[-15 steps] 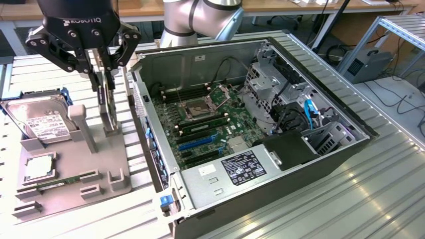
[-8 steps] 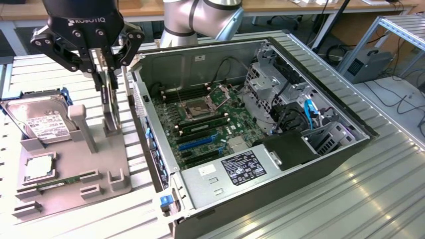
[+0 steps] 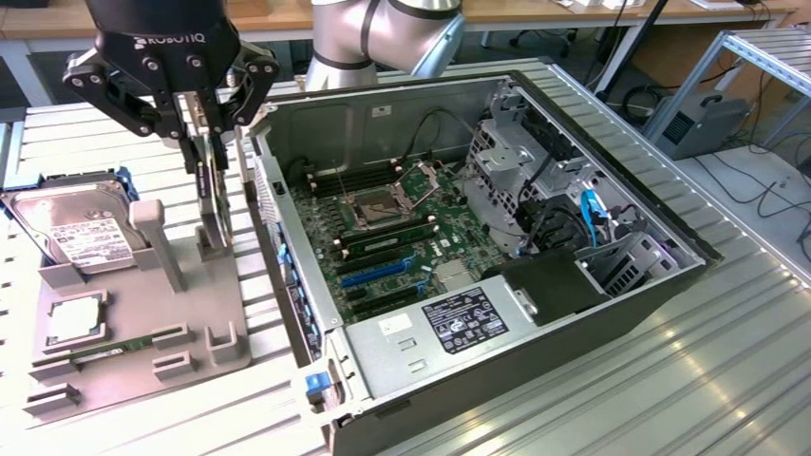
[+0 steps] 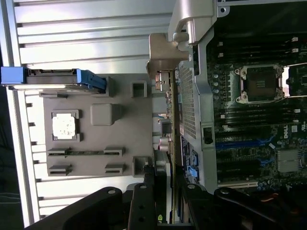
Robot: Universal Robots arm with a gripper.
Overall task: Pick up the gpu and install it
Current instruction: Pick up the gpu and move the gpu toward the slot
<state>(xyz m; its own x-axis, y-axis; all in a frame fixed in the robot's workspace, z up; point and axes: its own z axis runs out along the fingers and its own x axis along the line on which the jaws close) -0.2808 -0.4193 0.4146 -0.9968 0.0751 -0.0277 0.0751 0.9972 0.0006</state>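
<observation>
The black robot gripper [image 3: 207,133] clamps the thin, upright gpu card [image 3: 212,204] by its top edge; the card looks light, stiff and fragile.

Ribbed metal surface [image 3: 709,380] gleaming under overhead light; wooden desk [image 3: 533,11] along far edge; cables trailing on floor [image 3: 773,190]; metal rack [image 3: 761,47] beyond.

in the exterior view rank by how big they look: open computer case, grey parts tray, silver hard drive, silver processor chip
1. open black computer case
2. grey parts tray
3. silver hard drive
4. silver processor chip
</observation>
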